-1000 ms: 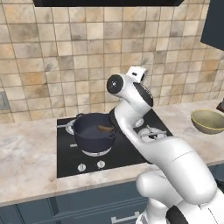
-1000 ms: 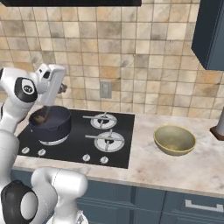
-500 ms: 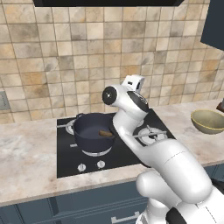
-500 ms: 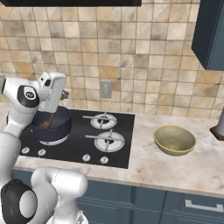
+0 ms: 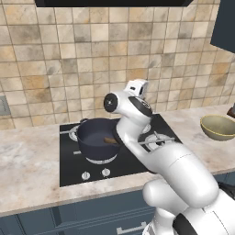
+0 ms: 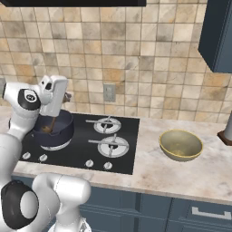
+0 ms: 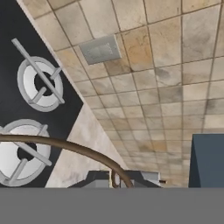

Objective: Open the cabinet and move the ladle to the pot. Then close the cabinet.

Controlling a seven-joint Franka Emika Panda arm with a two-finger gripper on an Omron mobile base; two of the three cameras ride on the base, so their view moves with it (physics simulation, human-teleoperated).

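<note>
Jaws are pinching the ladle (image 7: pixel 65 146) handle near its tip, apparently, at the frame's bottom, dangling the light, stiff, slim tool into the pot (image 5: pixel 97 139).

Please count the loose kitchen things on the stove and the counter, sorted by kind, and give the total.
Pots: 1, the dark pot on the stove.
Ladles: 1, the brown ladle, its end down in the pot.
Bowls: 1, the yellow-green bowl on the counter.
Rolls: 1, the grey roll on a brown base at the counter's right.
Total: 4
</note>
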